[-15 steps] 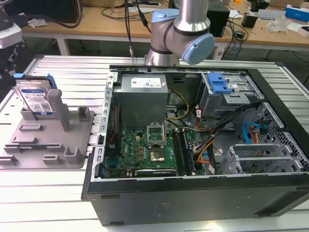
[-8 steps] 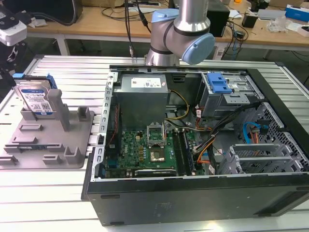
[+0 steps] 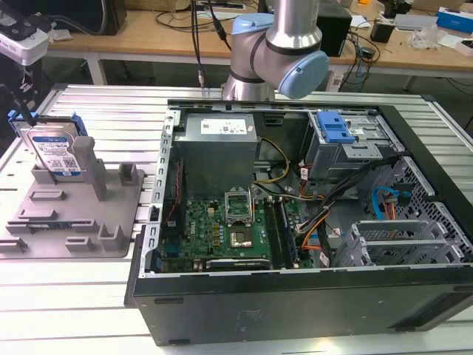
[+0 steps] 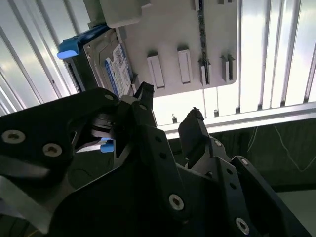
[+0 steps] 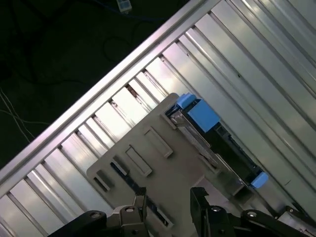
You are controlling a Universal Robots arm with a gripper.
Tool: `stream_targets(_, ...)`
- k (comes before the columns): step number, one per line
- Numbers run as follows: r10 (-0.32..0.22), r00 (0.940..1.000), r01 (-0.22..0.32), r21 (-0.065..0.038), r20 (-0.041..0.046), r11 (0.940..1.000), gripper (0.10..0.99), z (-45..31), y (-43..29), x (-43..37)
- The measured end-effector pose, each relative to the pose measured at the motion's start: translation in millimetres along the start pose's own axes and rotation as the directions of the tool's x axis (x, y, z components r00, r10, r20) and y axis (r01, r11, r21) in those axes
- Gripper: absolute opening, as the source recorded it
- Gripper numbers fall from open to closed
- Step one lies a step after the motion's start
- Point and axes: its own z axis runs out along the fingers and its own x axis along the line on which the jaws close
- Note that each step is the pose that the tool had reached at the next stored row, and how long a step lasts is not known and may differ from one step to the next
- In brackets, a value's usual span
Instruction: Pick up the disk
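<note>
A: Black fingers of the gripper [image 4: 170, 106] stand apart with nothing between them, yes?
B: Yes, the pincer is open and empty in both wrist views. It hangs over the grey holder tray [image 4: 173, 34] and does not touch it.
A: And the disk [image 3: 55, 148]?
B: It stands on its edge in the tray, at the upper left of the exterior view. One upright post [image 3: 85, 159] is just beside its label side.
A: How to take it well?
B: I think the jaws must be parallel with the flat faces, centred over the upper edge, and kept off the post. A skew grip may tip it.
A: And farther away?
B: The open computer case [image 3: 295, 296] lies toward the exterior view's right, well apart.
</note>
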Motion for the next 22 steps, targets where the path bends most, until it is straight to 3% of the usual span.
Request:
stream_targets(7,-0.108,0.9942,0.108,0.005,-0.002,0.9941,0.482,0.3,0.0,-0.1)
stream_targets(9,-0.138,0.9905,0.138,0.008,-0.0012,0.9905,0.482,0.2,0.0,0.0)
stream_targets(11,-0.183,0.9832,0.183,0.013,0.0003,0.9831,0.482,0.3,0.0,0.0)
stream_targets(13,-0.236,0.9716,0.236,0.02,0.0023,0.9715,0.482,0.4,0.0,0.0)
stream_targets(15,-0.296,0.9551,0.296,0.028,0.004,0.9547,0.482,0.6,0.0,0.0)
stream_targets(16,-0.312,0.95,0.312,0.029,0.004,0.9496,0.482,0.7,-0.1,0.0)
stream_targets(18,-0.365,0.9312,0.364,0.029,0.0023,0.9308,0.482,0.9,-0.1,0.0)
stream_targets(19,-0.38,0.9251,0.38,0.029,0.0016,0.9247,0.482,0.9,0.0,0.0)
stream_targets(21,-0.438,0.8992,0.437,0.028,-0.0004,0.8988,0.482,1.5,0.0,-0.1)
stream_targets(22,-0.485,0.8747,0.484,0.027,-0.0022,0.8744,0.482,2.1,-0.1,-0.1)
